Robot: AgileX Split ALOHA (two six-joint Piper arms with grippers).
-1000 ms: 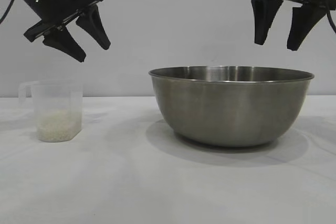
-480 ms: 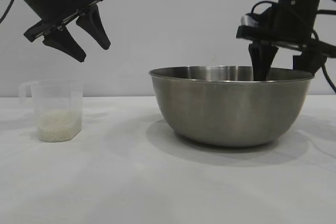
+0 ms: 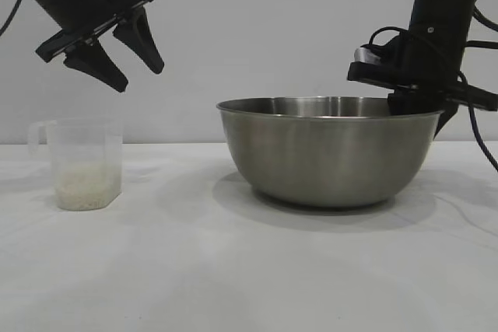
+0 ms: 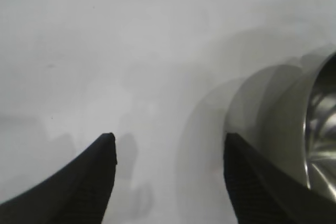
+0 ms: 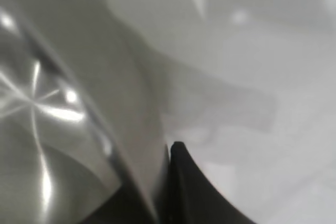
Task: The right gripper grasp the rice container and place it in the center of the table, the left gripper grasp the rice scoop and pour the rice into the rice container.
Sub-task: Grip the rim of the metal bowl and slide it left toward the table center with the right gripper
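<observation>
At the far left, the scoop (image 3: 84, 163) stands upright on the white table (image 3: 233, 270), a low heap of rice (image 3: 85, 185) in its bottom, untouched. Above it the left pincer (image 3: 124, 56) hangs open and idle, tilted down toward the middle. To the right, the bowl (image 3: 331, 153) sits right of centre, and it has slid slightly leftward from where it stood a second ago. The right pincer (image 3: 424, 110), which was open above the rim then, has dropped onto the bowl's right edge and closed on the rim, one finger (image 5: 194, 192) outside the wall. The grasp looks made; moving the bowl to centre comes next.
</observation>
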